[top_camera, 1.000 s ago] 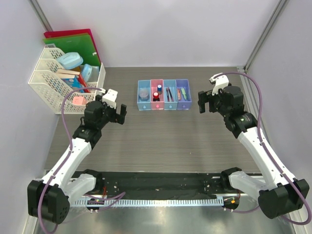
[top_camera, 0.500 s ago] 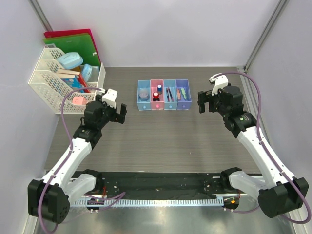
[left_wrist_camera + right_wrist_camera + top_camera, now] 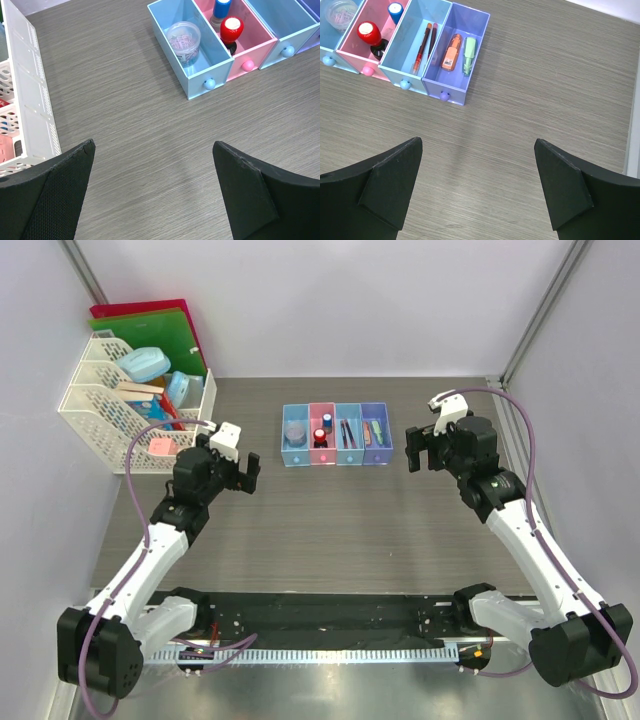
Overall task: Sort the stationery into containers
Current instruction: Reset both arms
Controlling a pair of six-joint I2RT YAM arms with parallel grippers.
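Currently my left gripper (image 3: 250,472) and right gripper (image 3: 418,453) hang released and empty, mid-frame either side of the containers (image 3: 336,461) at upper centre. Stationery (image 3: 231,29) sits grouped by kind, pens (image 3: 422,46) one bin from the orange marker (image 3: 450,58); I judge sorting complete, hence the standoff.

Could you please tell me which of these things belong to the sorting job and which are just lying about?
Job: four joined bins; two pens; orange marker; green marker; red-capped piece; blue-capped piece; clear tub of clips, all already in the bins.
Lying about: white rack; its blue boxes; red and green folders behind it.
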